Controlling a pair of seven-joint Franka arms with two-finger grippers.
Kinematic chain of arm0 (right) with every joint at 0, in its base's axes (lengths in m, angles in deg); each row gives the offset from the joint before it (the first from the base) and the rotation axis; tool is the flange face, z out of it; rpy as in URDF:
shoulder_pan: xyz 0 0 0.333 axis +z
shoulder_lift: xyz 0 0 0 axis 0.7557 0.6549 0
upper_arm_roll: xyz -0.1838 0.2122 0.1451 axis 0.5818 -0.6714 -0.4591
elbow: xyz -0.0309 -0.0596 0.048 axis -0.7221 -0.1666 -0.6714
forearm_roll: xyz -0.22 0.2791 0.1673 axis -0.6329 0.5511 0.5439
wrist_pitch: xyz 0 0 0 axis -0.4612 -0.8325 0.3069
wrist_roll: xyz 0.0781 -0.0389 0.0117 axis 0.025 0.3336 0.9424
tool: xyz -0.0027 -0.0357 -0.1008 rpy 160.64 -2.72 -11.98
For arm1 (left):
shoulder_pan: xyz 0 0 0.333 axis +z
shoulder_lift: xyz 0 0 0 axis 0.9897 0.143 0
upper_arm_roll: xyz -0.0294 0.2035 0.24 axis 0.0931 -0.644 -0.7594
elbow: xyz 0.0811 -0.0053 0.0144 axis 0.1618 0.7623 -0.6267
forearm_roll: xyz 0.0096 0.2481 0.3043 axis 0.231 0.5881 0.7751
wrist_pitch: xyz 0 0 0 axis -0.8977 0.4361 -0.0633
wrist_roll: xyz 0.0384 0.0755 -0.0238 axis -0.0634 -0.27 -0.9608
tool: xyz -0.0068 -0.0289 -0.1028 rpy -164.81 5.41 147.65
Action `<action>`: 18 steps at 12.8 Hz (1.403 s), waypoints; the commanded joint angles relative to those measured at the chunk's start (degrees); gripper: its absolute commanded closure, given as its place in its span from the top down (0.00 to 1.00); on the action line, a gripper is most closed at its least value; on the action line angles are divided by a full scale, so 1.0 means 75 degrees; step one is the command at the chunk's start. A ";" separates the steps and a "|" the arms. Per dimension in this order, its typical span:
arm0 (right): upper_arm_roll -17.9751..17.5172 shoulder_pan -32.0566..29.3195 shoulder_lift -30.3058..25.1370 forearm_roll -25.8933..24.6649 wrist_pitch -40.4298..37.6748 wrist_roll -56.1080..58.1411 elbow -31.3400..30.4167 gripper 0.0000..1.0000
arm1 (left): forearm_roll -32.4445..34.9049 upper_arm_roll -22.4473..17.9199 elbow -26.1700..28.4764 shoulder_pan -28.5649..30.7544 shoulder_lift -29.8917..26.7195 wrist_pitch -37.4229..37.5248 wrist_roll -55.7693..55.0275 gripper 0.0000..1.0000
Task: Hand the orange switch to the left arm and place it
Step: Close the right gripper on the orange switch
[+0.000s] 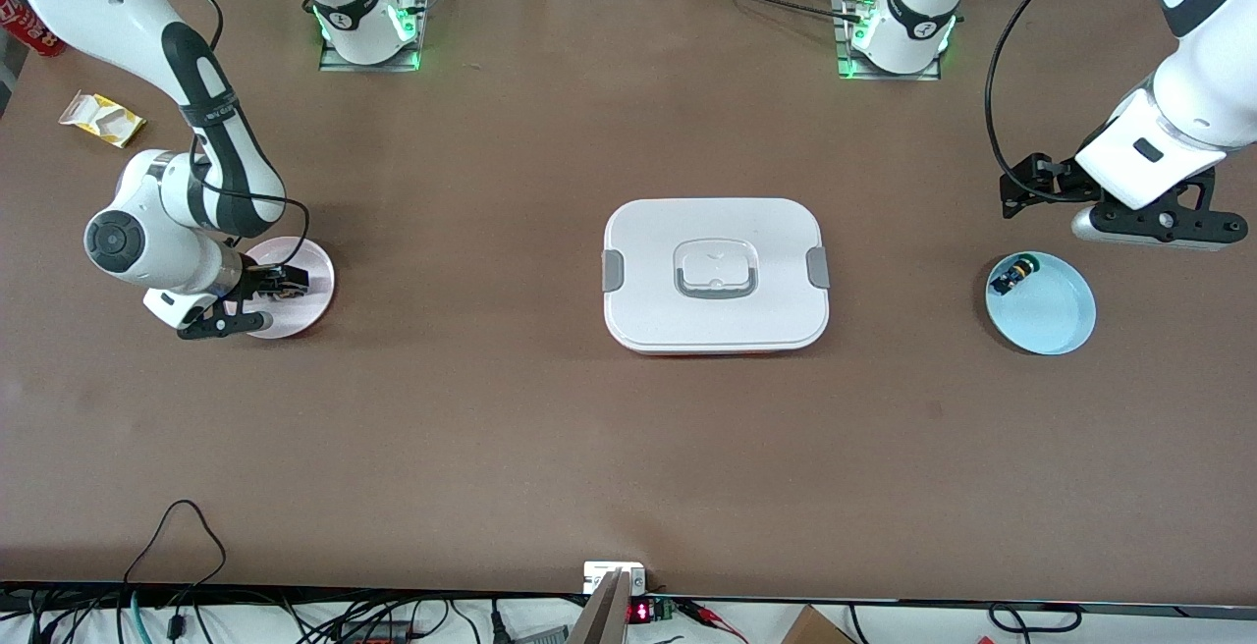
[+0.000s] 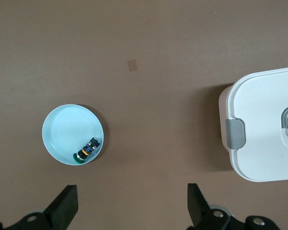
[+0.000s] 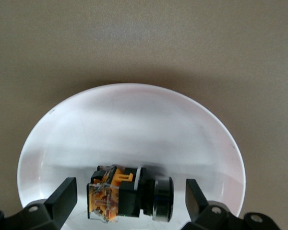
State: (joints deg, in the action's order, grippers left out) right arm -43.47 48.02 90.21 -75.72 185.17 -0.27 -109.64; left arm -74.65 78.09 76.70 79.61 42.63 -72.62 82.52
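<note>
The orange switch (image 3: 127,195) lies on its side on a pale pink plate (image 1: 319,271) at the right arm's end of the table. My right gripper (image 1: 275,296) is down at the plate, open, with a finger on each side of the switch and a small gap at each; in the right wrist view (image 3: 129,201) the plate (image 3: 134,120) fills most of the lower part of the frame. In the front view the gripper hides most of the switch. My left gripper (image 1: 1159,230) hangs open and empty over bare table beside a light blue plate (image 1: 1056,315). The white box (image 1: 715,274) stands mid-table between the plates.
A small black switch with blue and yellow-green parts (image 1: 1013,276) lies in the blue plate, also seen in the left wrist view (image 2: 88,149) with the box corner (image 2: 264,110). A yellow wrapper (image 1: 101,117) and a red can (image 1: 29,27) lie near the right arm's table corner.
</note>
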 commanded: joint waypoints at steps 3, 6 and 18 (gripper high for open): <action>-0.0023 -0.0033 0.0020 -0.0026 0.0108 0.0037 -0.0198 1.00 | 0.0041 -0.0048 -0.0249 -0.0028 0.0103 0.0198 -0.0019 1.00; -0.0023 -0.0033 0.0008 -0.0014 0.0097 0.0037 -0.0303 1.00 | 0.0053 -0.0013 -0.0261 -0.0040 0.0103 0.0198 -0.0042 1.00; -0.0082 0.0002 -0.0507 0.0080 -0.0348 0.0154 -0.0035 0.23 | 0.0053 -0.0024 -0.0296 -0.0028 0.0114 0.0198 0.0004 1.00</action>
State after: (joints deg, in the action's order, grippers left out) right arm -43.58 47.93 89.16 -75.66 184.67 -0.26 -110.21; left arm -74.65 78.08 76.42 79.62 42.63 -72.52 82.52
